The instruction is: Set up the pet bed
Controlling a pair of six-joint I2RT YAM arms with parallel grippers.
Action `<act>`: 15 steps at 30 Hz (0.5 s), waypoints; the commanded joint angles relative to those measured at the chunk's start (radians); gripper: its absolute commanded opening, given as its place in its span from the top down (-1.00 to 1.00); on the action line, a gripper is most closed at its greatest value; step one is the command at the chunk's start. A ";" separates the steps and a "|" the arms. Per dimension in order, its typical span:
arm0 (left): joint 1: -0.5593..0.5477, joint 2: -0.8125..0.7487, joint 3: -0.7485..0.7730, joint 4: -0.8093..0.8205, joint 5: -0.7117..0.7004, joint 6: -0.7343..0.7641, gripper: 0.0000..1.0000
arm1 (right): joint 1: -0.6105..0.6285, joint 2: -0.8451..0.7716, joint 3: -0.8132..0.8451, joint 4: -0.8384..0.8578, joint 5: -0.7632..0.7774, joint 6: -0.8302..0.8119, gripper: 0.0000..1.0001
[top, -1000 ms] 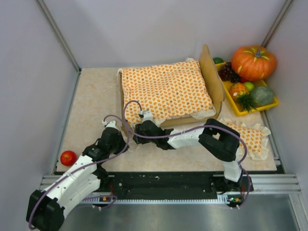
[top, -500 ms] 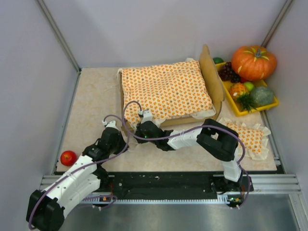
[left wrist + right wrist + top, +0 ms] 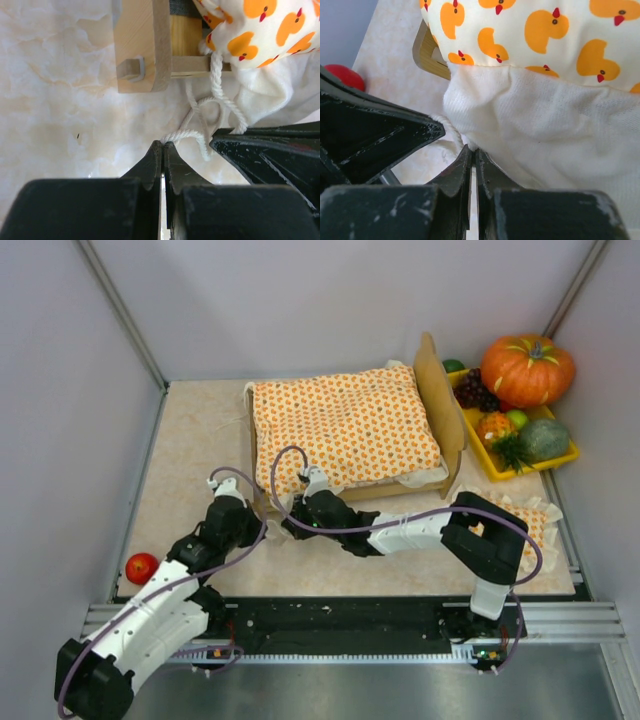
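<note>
White twisted cotton cord (image 3: 200,107) ends at the very tips of the left pincer (image 3: 163,145), whose jaws are pressed together on it. So shallow a bite would probably slip at the first firm tug. The right pincer (image 3: 471,149) is likewise fully closed, its tips against the white ruffled hem (image 3: 545,130) where the cord comes out. Whether it has caught cord, cloth or nothing I cannot tell. If it has cloth, a pull would likely drag the orange-duck-printed ruffled bedspread (image 3: 345,430) off the corner instead of drawing the tie. The two pincers sit just beside each other, so any crossing move risks a knock, and the slack loops between them could tangle or hook on the frame's corner. That corner belongs to the small light-wood rectangular pet bed (image 3: 145,45), which stands toward the far edge of the desk (image 3: 200,450). Its tall rounded plywood headboard (image 3: 440,400) faces the right edge, and the bedspread covers its top. The bed looks light, so a hard pull might slide it toward the near edge. A small matching ruffled pillow (image 3: 520,525) lies near the right edge beside the right arm, where the elbow could sweep it. A yellow plastic tray (image 3: 575,455) of fruit with an orange pumpkin (image 3: 527,368) fills the far right corner. A red apple (image 3: 142,567) lies by the near left corner, well apart.
</note>
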 commanded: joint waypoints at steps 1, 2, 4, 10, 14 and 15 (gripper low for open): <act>0.000 0.038 0.028 0.106 0.001 0.037 1.00 | 0.009 -0.053 -0.022 0.044 -0.044 0.025 1.00; 0.000 0.066 0.028 0.117 0.018 0.037 1.00 | 0.009 -0.054 -0.028 0.047 -0.050 0.031 1.00; 0.000 0.092 0.017 0.178 0.041 0.043 1.00 | 0.011 -0.062 -0.038 0.052 -0.056 0.035 1.00; 0.000 0.180 0.010 0.312 0.094 0.046 1.00 | 0.018 -0.076 -0.064 0.076 -0.081 0.048 1.00; 0.000 0.242 0.010 0.387 0.150 0.060 1.00 | 0.021 -0.082 -0.073 0.096 -0.099 0.050 1.00; 0.000 0.253 0.013 0.393 0.174 0.067 1.00 | 0.020 -0.082 -0.071 0.102 -0.102 0.048 1.00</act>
